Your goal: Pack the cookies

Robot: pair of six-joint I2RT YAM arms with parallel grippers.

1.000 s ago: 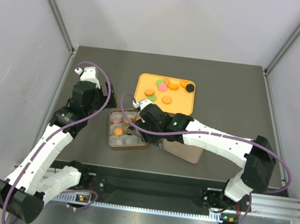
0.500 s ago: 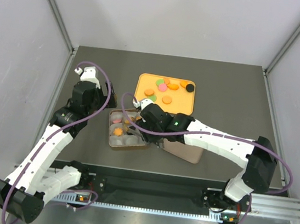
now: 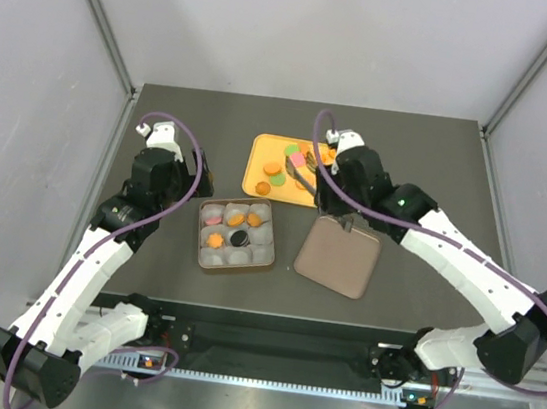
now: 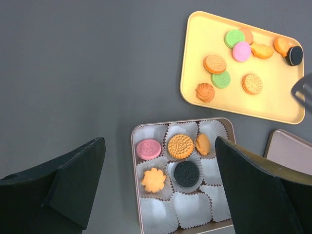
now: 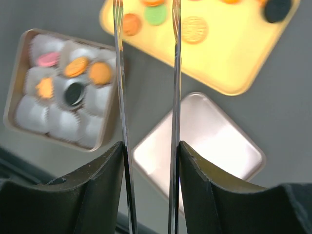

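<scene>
While the right hand (image 5: 146, 19) hangs released over the smooth yellow tray (image 4: 200, 39) at 12 o'clock, most cookies (image 4: 215, 64) lie loose there. Five more sit in pleated white paper cups (image 4: 192, 209) inside the square metal tin (image 4: 133, 170). The left hand (image 4: 160, 146) is released at 9 o'clock, and a flat matte lid (image 3: 339, 257) lies at the tin's 3 o'clock on the dark tabletop (image 3: 430, 165).

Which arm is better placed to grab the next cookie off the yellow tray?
Right. The right hand, open, hangs over the yellow tray beside the loose cookies. The left hand, also open, sits off the tray, near a corner of the tin.
</scene>
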